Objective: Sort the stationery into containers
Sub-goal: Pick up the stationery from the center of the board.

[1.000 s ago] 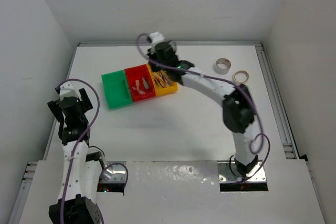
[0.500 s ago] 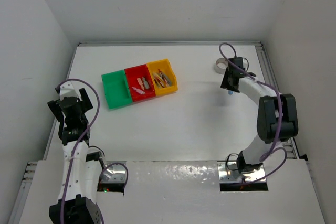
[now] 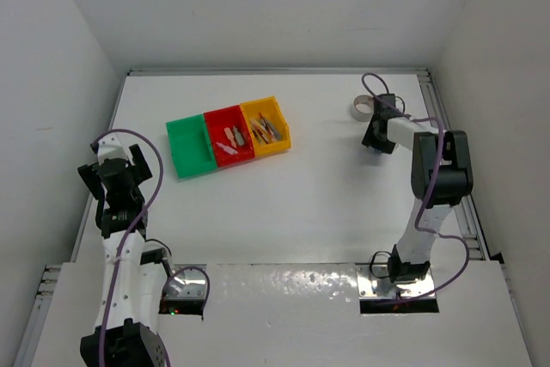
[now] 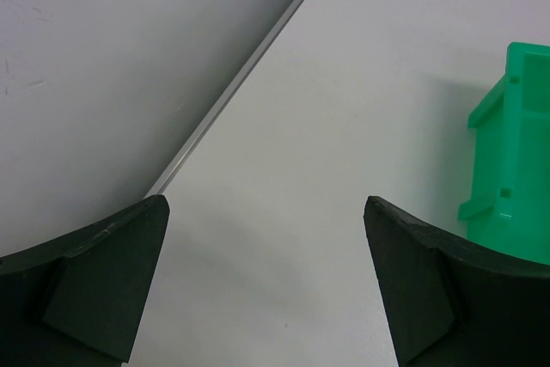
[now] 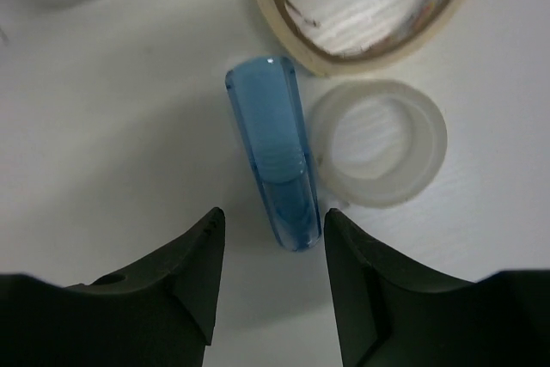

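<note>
The three joined containers, green (image 3: 191,148), red (image 3: 230,137) and yellow (image 3: 266,126), stand at the table's middle left; the red and yellow ones hold several small items. My right gripper (image 3: 375,143) is at the far right, open. In the right wrist view the right gripper (image 5: 271,229) straddles the near end of a blue stick (image 5: 277,161) lying on the table, not touching it. A tan tape roll (image 5: 369,15) and a small whitish ring (image 5: 378,143) lie beside the stick. The grey-white roll (image 3: 360,109) shows behind the arm. My left gripper (image 3: 114,162) is open and empty.
The left wrist view shows the left gripper (image 4: 266,212) over bare table, the green bin's corner (image 4: 511,152) at right and the table's edge rail (image 4: 232,92) with the wall at left. White walls enclose the table on three sides.
My right arm has swung from over the yellow bin to the far right beside the tape rolls, then drawn in a little over the blue stick. The left arm has not moved.
</note>
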`<move>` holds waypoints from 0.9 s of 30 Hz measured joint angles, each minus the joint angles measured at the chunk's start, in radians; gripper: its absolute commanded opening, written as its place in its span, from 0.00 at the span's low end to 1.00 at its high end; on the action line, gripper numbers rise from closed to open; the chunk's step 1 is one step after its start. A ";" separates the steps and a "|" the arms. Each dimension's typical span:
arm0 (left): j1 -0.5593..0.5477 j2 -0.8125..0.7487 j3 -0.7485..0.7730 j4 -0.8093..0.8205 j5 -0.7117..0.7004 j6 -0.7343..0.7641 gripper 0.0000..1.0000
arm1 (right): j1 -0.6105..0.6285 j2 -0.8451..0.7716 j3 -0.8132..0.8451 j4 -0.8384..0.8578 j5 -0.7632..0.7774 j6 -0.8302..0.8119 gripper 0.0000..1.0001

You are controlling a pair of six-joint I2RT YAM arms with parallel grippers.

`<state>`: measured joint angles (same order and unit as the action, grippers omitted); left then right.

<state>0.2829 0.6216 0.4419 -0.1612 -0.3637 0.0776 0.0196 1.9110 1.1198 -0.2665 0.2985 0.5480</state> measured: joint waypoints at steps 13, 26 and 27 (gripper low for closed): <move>0.000 0.000 0.000 0.000 -0.002 0.000 0.95 | -0.053 0.101 0.139 -0.036 -0.009 -0.007 0.21; 0.000 0.000 0.000 0.000 -0.003 0.000 0.95 | 0.144 -0.043 0.101 -0.049 0.044 -0.144 0.00; 0.000 0.000 0.000 0.000 -0.003 0.000 0.95 | 0.200 -0.096 0.092 -0.026 0.049 -0.140 0.00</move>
<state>0.2832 0.6216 0.4419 -0.1612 -0.3668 0.0780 0.2195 1.8153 1.2121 -0.2920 0.3473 0.4084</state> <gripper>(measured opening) 0.950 0.262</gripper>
